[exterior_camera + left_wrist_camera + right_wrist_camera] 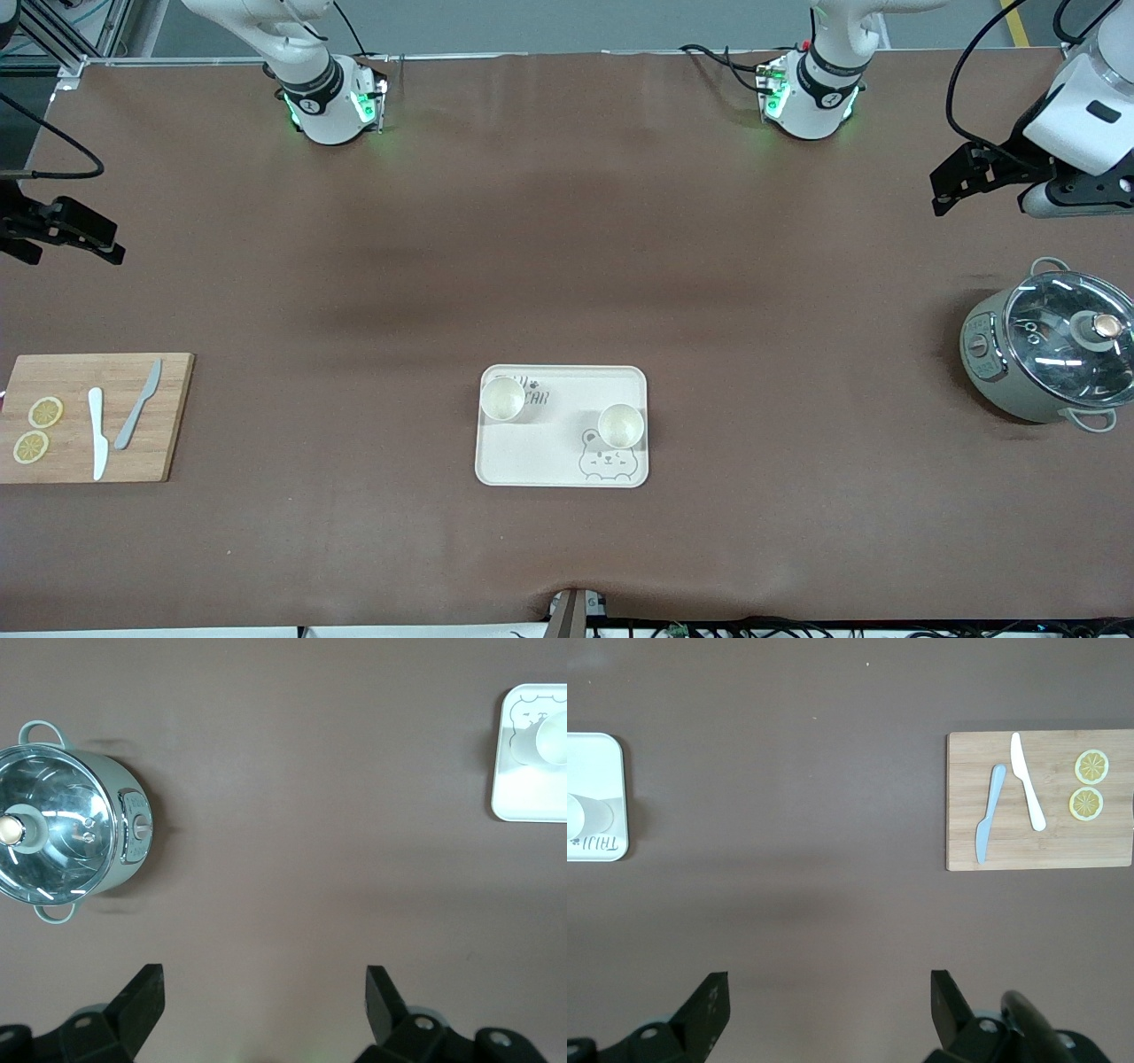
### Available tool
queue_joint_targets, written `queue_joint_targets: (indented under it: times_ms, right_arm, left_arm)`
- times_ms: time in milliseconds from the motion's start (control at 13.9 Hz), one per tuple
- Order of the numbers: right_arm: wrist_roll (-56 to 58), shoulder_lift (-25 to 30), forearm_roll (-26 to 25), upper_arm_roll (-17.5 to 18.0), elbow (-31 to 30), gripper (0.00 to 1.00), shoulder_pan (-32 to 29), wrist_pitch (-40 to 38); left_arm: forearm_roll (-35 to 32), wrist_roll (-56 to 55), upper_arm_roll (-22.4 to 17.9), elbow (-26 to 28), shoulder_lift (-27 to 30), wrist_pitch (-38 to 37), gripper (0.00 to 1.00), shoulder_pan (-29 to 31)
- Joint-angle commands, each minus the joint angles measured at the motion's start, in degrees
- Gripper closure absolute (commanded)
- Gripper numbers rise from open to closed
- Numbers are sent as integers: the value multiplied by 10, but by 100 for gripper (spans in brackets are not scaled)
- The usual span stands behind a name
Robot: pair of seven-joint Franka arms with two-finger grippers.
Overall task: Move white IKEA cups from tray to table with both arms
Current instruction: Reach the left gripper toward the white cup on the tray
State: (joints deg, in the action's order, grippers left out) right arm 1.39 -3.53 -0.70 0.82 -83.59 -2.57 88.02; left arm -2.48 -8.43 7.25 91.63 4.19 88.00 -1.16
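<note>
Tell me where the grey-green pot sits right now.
The pot stands on the table toward the left arm's end, under the left hand, well apart from the tray.

My left gripper (264, 1005) hangs over the bare brown tabletop (301, 815), and my two black fingers (142, 1001) stand wide apart. I see a grey-green pot (66, 837) with a glass lid, and well apart from it a cream tray (509, 788) carrying two white cups (545, 742).

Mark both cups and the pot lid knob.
Cup nearer the right arm's end (502, 398), front view, inside bottom.
Cup beside the bear print (620, 424), front view, inside bottom.
Pot lid knob (1105, 326), front view, top of knob.
</note>
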Motion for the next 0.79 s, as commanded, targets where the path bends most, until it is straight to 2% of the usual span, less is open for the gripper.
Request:
queue_joint_targets:
  times_ms: [0,287,503,718]
  right_arm:
    - [-3,3,13,2,5,0,-10,-12]
    - [-3,3,13,2,5,0,-13,-12]
    - [-3,3,13,2,6,0,-13,-13]
    - [3,0,13,2,6,0,-12,-12]
  left_arm:
    - [5,8,-3,-8,-2,1,0,0]
    - [5,-4,-3,-19,-20,6,0,-2]
    - [-3,4,-1,-57,-90,9,0,-9]
    - [-3,-8,13,-59,-159,74,0,-24]
